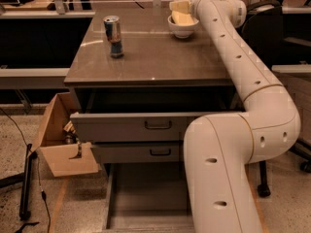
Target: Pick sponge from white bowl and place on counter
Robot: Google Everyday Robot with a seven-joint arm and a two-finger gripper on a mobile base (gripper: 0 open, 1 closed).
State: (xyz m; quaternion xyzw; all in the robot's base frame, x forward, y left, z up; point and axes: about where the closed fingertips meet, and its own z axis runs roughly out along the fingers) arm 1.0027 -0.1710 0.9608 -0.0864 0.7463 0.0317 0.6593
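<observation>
The white bowl (182,29) stands at the far right of the counter (150,57). The pale yellow sponge (184,18) lies in the bowl, with its top above the rim. My cream-coloured gripper (179,6) is at the end of the long white arm. It hangs right over the bowl's far side and touches or nearly touches the sponge. The sponge's far end is hidden by the gripper.
A drink can (113,36) stands upright on the counter's left side. Two drawers (146,125) stick out below the counter, and the bottom one is pulled furthest. An open cardboard box (63,144) sits on the floor to the left. My arm's bulk (228,169) fills the right foreground.
</observation>
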